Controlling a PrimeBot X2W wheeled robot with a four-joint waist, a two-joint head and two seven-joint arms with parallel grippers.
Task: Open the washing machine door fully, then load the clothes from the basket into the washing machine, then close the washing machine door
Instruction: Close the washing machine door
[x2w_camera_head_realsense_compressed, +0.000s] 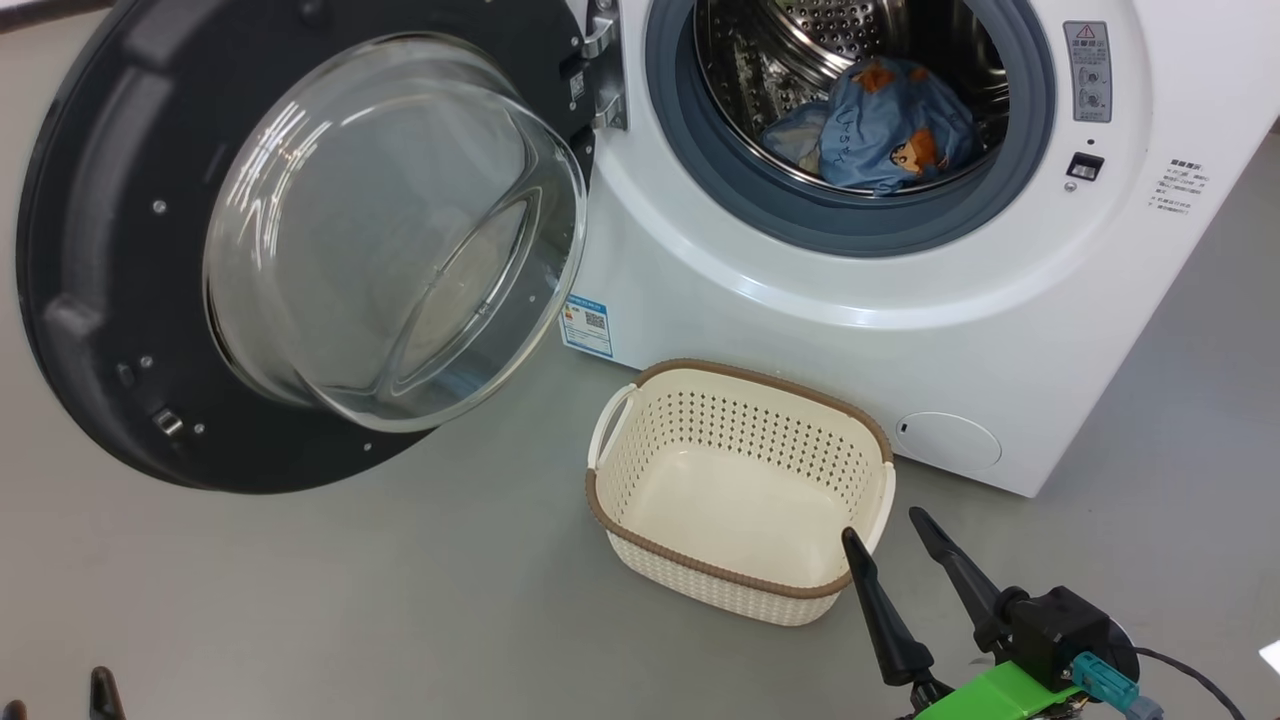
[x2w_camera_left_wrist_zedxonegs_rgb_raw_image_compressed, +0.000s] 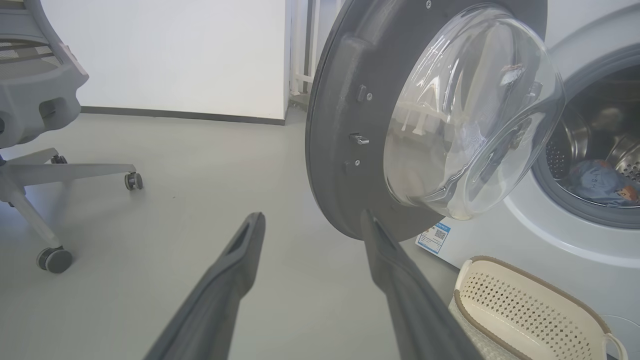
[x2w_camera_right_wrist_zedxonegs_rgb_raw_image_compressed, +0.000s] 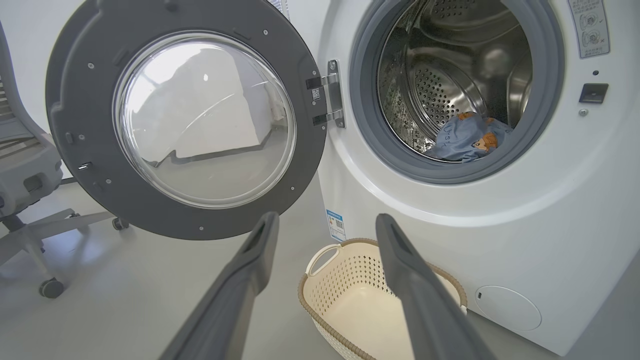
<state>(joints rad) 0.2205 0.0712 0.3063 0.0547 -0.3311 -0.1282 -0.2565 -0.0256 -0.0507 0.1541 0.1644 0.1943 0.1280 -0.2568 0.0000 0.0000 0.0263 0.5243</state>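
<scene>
Showing clothes (x2w_camera_head_realsense_compressed: 885, 130) partly behind gasket (x2w_camera_head_realsense_compressed: 850, 222); door (x2w_camera_head_realsense_compressed: 90, 250) cropped.

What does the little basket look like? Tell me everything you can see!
The basket is a small cream plastic rectangle with rounded corners, walls full of tiny holes, a brown woven-look rim and white side handles. It stands upright and empty on the grey floor, close in front of the white washing machine.

The right gripper (x2w_camera_right_wrist_zedxonegs_rgb_raw_image_compressed: 326, 217), fingers spread wide, frames the cream basket (x2w_camera_right_wrist_zedxonegs_rgb_raw_image_compressed: 350, 270) standing just beside the washing machine (x2w_camera_right_wrist_zedxonegs_rgb_raw_image_compressed: 500, 225) — the washing machine door (x2w_camera_right_wrist_zedxonegs_rgb_raw_image_compressed: 65, 100) hangs open at left, and blue printed clothes (x2w_camera_right_wrist_zedxonegs_rgb_raw_image_compressed: 467, 142) lie in the steel drum (x2w_camera_right_wrist_zedxonegs_rgb_raw_image_compressed: 440, 95).
</scene>
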